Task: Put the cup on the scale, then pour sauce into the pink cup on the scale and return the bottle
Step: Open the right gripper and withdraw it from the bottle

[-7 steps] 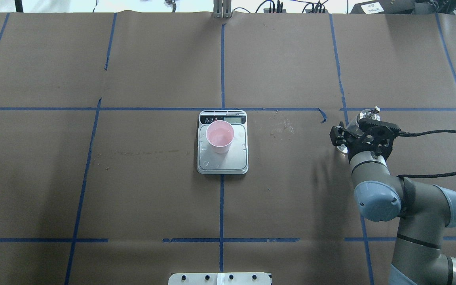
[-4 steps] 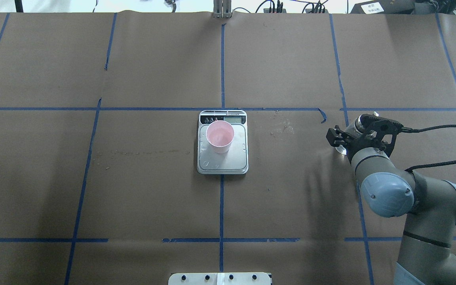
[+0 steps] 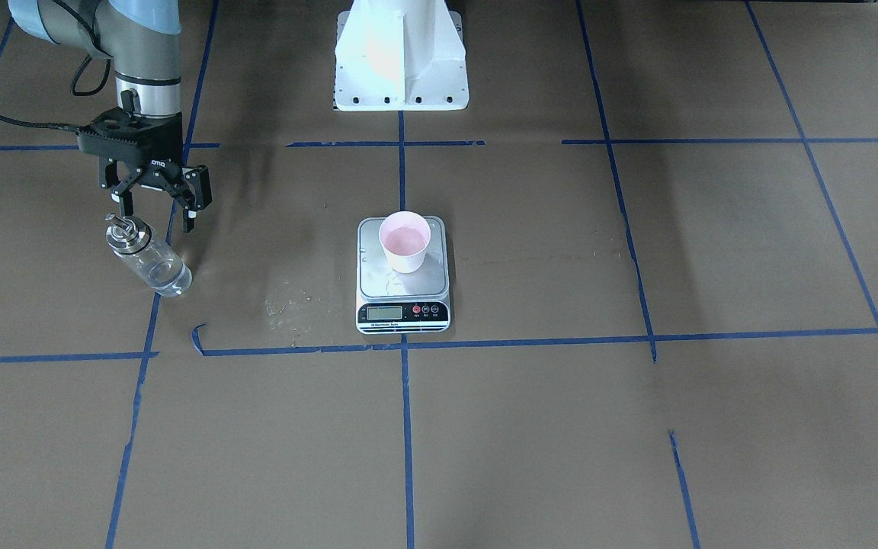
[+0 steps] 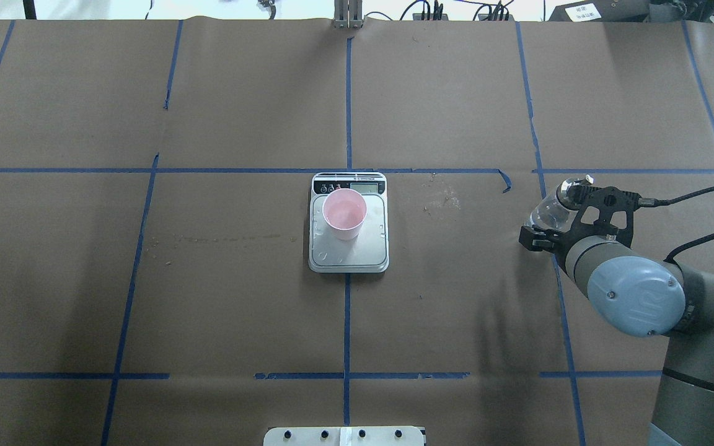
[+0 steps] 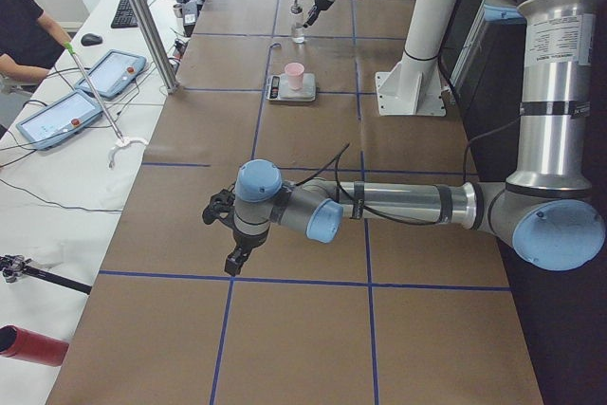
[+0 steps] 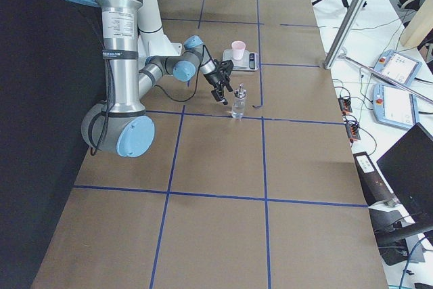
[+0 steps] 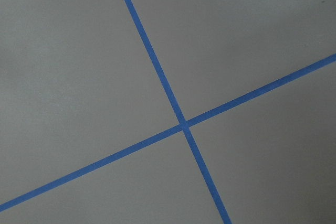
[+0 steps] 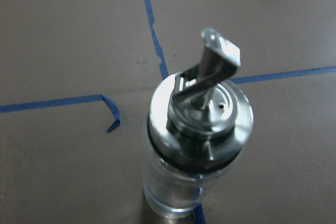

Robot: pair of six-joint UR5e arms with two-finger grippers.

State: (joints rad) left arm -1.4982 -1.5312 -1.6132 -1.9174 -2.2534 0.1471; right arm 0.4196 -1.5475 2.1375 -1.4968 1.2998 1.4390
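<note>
Presently the bottle (image 3: 145,259) is seen standing upright, ungrasped, with the right gripper (image 3: 155,215) spread open near its spout, apparently clear of it. The left gripper (image 5: 226,234) is open.

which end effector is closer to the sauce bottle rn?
Right. The right end effector hangs open just above the glass bottle, on its robot side, not gripping it. The left end effector is far off, well beyond the scale toward the table's other end.

Brown paper-covered table (image 4: 456,93) — blue tape grid (image 4: 348,99) — white side bench (image 5: 66,173)
</note>
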